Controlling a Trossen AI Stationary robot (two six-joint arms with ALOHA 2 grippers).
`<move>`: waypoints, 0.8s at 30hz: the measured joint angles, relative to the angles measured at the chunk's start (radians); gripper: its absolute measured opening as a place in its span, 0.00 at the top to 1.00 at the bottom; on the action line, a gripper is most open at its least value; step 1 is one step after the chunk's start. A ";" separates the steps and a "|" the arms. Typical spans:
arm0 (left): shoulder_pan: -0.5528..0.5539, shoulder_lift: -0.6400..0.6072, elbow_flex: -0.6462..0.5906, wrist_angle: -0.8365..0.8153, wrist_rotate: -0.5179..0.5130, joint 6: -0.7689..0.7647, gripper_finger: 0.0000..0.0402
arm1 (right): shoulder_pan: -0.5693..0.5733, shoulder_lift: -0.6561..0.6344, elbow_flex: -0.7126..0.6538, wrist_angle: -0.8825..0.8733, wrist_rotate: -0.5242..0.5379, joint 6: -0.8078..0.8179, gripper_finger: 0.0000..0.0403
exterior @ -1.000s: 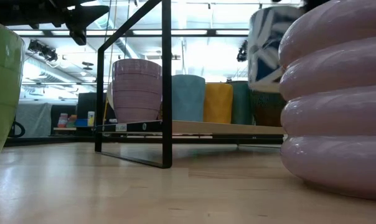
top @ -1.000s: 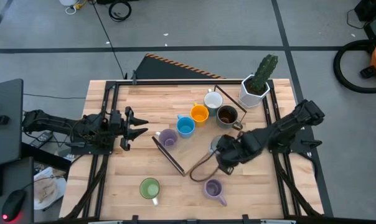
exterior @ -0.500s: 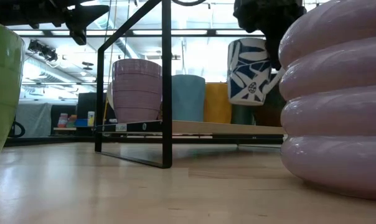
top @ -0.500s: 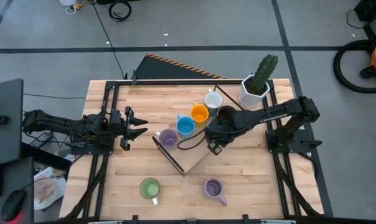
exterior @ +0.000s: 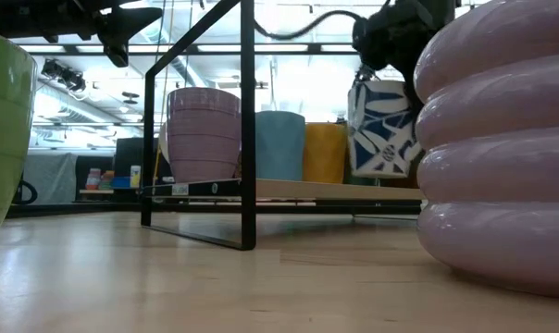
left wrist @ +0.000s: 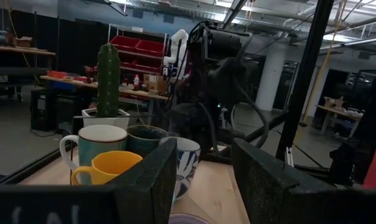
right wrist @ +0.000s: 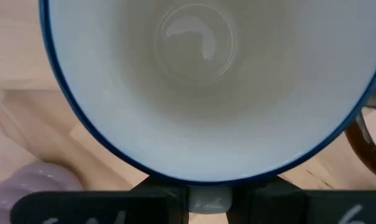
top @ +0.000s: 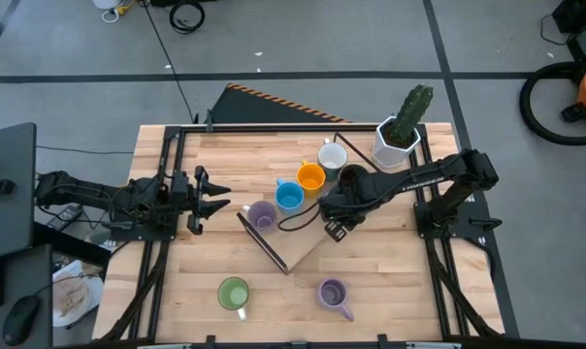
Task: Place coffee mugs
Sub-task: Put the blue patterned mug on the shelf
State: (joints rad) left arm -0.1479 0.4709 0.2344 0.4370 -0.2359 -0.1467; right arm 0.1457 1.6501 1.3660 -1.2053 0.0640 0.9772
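My right gripper (top: 334, 215) hangs over the middle of the table, shut on a white mug with blue leaf pattern (exterior: 383, 128), beside the dark brown mug (top: 354, 178). The white (top: 332, 155), orange (top: 311, 177), blue (top: 289, 197) and lilac (top: 262, 215) mugs stand in a slanting row on the wooden board (top: 308, 244). A green mug (top: 234, 294) and a second lilac mug (top: 333, 294) stand near the table's near edge. My left gripper (top: 215, 199) waits open at the table's left side. My right gripper comes from above, pointing down, and holds the patterned mug by its handle; its own fingers (right wrist: 82, 208) hide the exact place. The wrist view looks straight into the mug's mouth. The mug hangs below the gripper, slightly tilted, its base low over the board.
A white faceted pot with a cactus (top: 400, 136) stands at the far right corner. A black metal frame (exterior: 247, 129) rises from the board's left end. Black rails (top: 167, 242) run along both table sides. Bare wood lies between the board and the two near mugs.
My right gripper carried the patterned mug from the right-centre of the table toward the far side, up to the brown mug, then lowered it in the last half second; the mug now hangs lower and more tilted.
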 joint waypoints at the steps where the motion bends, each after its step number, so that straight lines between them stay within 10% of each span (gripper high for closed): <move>1: 0.000 0.000 0.000 0.000 0.000 0.000 0.60 | -0.003 0.000 -0.010 0.001 -0.004 0.004 0.84; 24: 0.000 0.000 0.000 0.000 0.000 -0.001 0.60 | -0.093 0.000 -0.036 0.095 -0.001 -0.035 0.80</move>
State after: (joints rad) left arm -0.1480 0.4709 0.2344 0.4370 -0.2359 -0.1474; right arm 0.0523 1.6501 1.3296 -1.1106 0.0628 0.9419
